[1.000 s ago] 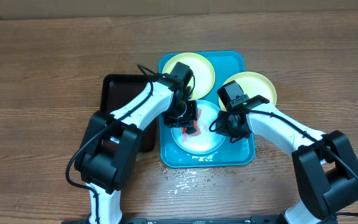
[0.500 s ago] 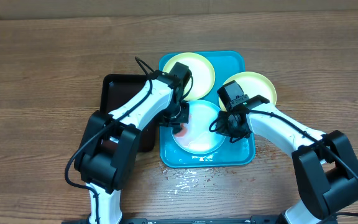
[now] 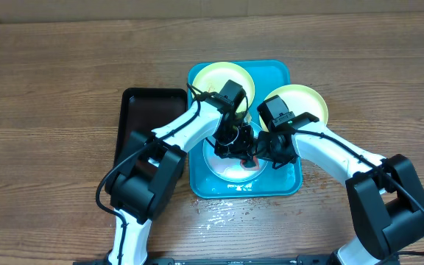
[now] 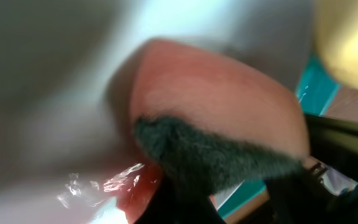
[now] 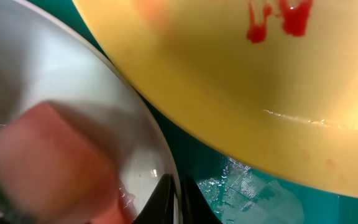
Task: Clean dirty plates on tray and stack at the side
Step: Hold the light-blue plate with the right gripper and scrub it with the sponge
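The turquoise tray (image 3: 282,73) holds a plate (image 3: 227,171) at its near end. My left gripper (image 3: 243,147) is shut on a pink sponge with a dark green scrub side (image 4: 216,93), pressed on this plate's right part. My right gripper (image 3: 269,151) is shut on the plate's right rim (image 5: 180,199); the sponge (image 5: 48,162) lies just left of the jaws. A second plate (image 3: 230,79) lies at the tray's far end. A third plate (image 3: 300,99) rests over the tray's right rim; it shows red smears in the right wrist view (image 5: 241,81).
A dark brown-black tray (image 3: 149,121) lies left of the turquoise one, touching it. Water is spilled on the wooden table (image 3: 219,210) in front of the tray. The tray floor beside the plate is wet (image 5: 247,186).
My left gripper has swept the sponge from the plate's left side across to its right side, close to my right gripper. The right gripper and the plates have not moved.
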{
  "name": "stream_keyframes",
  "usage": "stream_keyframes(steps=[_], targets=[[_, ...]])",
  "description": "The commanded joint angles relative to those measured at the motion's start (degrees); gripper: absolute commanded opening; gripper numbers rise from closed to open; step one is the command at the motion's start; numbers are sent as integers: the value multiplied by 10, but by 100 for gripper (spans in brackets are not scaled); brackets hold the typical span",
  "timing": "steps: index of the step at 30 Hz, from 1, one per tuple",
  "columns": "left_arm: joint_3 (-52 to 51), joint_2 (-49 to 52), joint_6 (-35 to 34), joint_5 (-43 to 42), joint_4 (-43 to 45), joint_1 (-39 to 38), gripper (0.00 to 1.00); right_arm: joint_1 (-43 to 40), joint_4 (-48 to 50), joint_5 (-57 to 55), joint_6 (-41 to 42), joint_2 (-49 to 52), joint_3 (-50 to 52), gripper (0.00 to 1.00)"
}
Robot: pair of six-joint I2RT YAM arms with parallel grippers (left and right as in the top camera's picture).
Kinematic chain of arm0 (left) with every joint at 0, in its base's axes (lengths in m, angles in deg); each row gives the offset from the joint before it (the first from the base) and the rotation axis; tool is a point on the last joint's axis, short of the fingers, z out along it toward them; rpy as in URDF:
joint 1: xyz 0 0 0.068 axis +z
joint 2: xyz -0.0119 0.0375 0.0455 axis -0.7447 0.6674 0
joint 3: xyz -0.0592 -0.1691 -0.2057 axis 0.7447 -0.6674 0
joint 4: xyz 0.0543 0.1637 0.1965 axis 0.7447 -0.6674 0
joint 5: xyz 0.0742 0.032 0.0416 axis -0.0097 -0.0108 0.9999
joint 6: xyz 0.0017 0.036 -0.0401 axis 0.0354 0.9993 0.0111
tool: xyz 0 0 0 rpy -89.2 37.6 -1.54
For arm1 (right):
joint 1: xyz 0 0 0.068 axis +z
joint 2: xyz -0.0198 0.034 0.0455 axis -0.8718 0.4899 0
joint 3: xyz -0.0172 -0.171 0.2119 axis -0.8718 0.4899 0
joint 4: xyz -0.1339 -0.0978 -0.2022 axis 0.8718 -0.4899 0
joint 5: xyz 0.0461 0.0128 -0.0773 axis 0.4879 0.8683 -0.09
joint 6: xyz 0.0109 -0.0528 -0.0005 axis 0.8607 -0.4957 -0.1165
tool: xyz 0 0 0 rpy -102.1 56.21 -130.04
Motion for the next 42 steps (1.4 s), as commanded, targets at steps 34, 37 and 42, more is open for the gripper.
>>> stream_keyframes(steps=[34,37,42], targets=[[120,52,64,23,-84,13,4,-11,-12,-80,4,24,19,4],[120,69,67,-33,-86,-6,4,-11,-12,-80,4,24,19,4],[121,71,74,-10,-113,-15,4,-11,-13,-80,4,24,19,4]])
